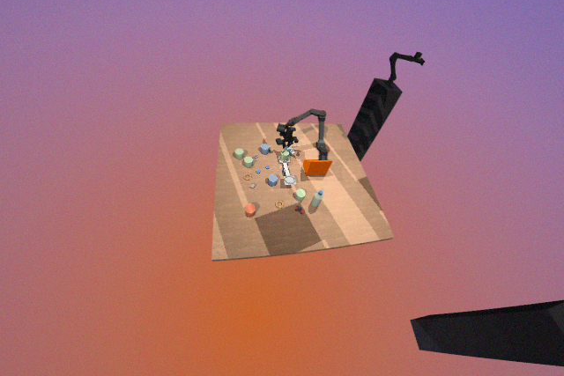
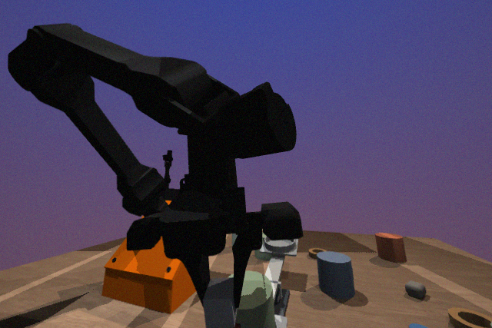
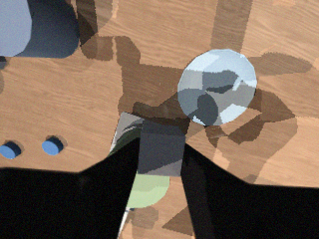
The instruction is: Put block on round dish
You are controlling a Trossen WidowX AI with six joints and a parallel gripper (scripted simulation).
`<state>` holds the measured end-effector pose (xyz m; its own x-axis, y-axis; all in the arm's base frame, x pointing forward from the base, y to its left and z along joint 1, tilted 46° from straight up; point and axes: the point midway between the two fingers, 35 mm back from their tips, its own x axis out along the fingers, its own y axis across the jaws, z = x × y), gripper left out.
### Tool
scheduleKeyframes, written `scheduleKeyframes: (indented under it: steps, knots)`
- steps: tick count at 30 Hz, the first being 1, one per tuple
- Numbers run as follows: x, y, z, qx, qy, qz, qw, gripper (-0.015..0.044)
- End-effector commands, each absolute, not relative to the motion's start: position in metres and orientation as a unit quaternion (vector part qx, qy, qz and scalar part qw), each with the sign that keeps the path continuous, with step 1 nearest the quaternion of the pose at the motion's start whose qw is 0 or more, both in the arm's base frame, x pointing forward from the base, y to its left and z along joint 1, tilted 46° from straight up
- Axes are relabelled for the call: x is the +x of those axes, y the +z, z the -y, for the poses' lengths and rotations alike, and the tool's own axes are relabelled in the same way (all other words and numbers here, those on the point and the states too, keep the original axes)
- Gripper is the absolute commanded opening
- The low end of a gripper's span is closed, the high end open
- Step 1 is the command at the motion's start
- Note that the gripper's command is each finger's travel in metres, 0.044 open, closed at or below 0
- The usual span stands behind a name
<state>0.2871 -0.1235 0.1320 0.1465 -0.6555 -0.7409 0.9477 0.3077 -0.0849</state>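
My gripper is shut on a dark grey block and holds it above the table. The round dish is pale blue and lies on the table just beyond the block in the wrist view; it is out of sight in the exterior view. A green cup stands on the near end of the balance, close beside the block. The balance's other pan is bare. No cup is above the dish.
An orange wedge stands beside the balance. Blue cylinders, other green cups, a bottle, a red cylinder and blue discs stand or lie around.
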Motion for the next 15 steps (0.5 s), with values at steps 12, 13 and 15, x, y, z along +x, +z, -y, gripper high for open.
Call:
scheduleKeyframes:
  steps: [12, 13, 15]
  knots:
    - [0.245, 0.149, 0.168, 0.178, -0.581, -0.339, 0.718, 0.0000]
    - [0.242, 0.150, 0.170, 0.176, -0.584, -0.339, 0.717, 0.0000]
    - [0.238, 0.151, 0.174, 0.173, -0.587, -0.338, 0.715, 0.0000]
